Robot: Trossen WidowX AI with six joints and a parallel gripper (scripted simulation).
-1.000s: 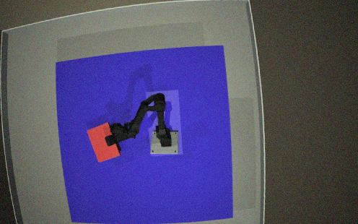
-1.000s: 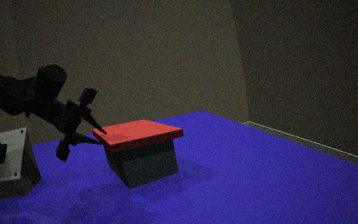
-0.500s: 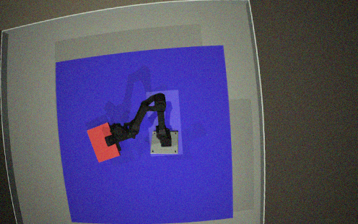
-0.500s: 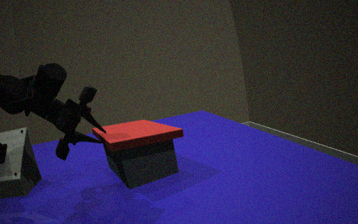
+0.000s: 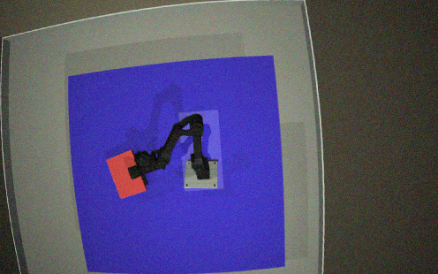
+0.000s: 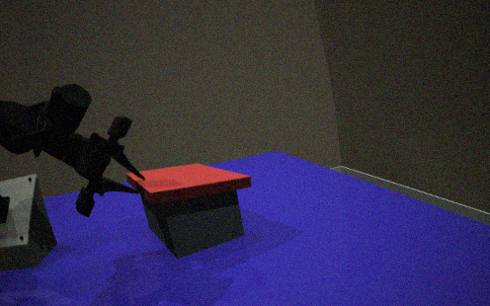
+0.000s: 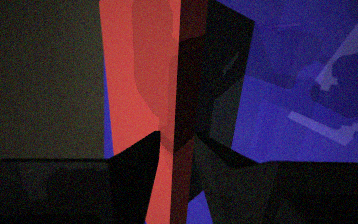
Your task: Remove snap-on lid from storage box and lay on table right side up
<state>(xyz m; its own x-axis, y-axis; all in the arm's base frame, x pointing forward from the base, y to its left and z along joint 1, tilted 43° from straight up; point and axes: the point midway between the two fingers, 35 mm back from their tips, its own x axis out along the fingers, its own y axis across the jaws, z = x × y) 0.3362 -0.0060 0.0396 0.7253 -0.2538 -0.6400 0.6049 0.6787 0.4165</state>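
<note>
The red lid (image 5: pixel 119 165) (image 6: pixel 207 175) (image 7: pixel 117 75) lies over the top of the dark grey storage box (image 6: pixel 207 229) (image 7: pixel 227 112). In the exterior view its edge on the gripper side stands slightly higher, so the lid tilts a little; its far side still meets the box. The box stands upright on the blue table and is hidden under the lid in the top view. My gripper (image 5: pixel 138 173) (image 6: pixel 142 185) (image 7: pixel 177 137) is shut on the lid's edge, one fingertip on the top face and the other below the rim.
The arm's base plate (image 5: pixel 209 177) (image 6: pixel 17 209) stands to the right of the box in the top view, on the blue table top (image 5: pixel 177 234) (image 6: pixel 356 247). A pale rectangle (image 5: pixel 212 119) lies around and behind the base. A low pale rim (image 6: pixel 420 193) runs beyond the table.
</note>
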